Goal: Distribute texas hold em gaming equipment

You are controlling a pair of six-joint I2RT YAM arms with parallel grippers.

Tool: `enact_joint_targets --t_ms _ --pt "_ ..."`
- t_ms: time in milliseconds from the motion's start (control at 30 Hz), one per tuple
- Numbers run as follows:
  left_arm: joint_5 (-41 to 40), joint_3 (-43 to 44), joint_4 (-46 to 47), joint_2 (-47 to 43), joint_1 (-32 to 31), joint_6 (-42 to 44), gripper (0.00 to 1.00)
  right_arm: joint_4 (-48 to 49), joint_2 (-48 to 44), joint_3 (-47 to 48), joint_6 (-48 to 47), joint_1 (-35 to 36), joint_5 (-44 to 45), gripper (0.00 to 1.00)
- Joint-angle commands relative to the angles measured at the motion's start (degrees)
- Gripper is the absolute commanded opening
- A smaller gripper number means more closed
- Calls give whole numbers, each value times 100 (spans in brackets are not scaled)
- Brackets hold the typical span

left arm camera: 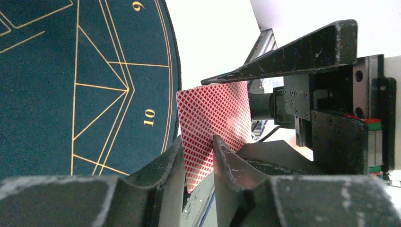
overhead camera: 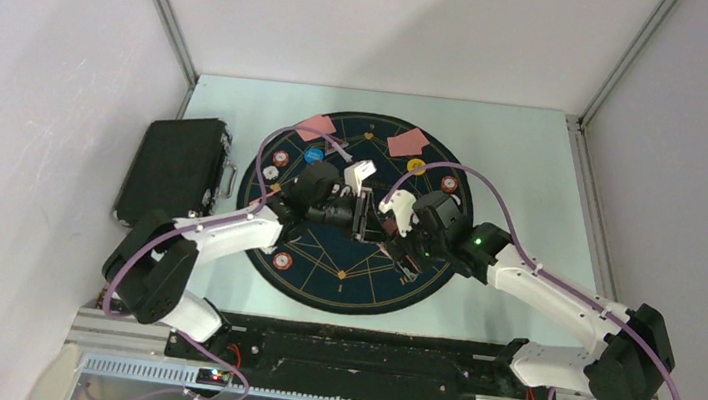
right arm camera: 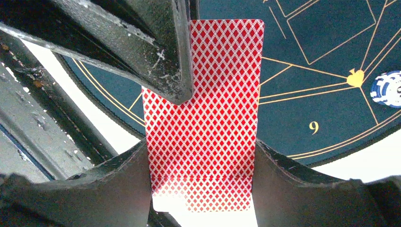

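Your right gripper (right arm camera: 201, 161) holds the card (right arm camera: 222, 71) by its two long edges. Your left gripper (left arm camera: 197, 142) stands narrow around it; the grip is unclear.

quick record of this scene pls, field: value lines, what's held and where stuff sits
held: card, red patterned back, over the mat
right gripper: shut on card, fingers on its long edges
left gripper: a finger on each side of card, contact unclear
on mat: flat cards at far edge; blue chip; yellow chip
off mat: case, left of the mat
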Motion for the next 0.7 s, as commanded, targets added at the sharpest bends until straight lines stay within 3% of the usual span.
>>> enact_joint_targets --t_ms 0,200,333,667 --pt "-279 -28 -326 -219 83 275 27 296 -230 244 60 28 25 0" --pt "-489 -10 -648 -447 82 397 15 286 -206 244 73 8 61 0" --pt "-872 14 -921 -642 93 560 1 260 -178 244 102 2 109 0" --pt "-1219 -124 -1393 -1229 276 765 0 245 -150 243 140 -42 123 0"
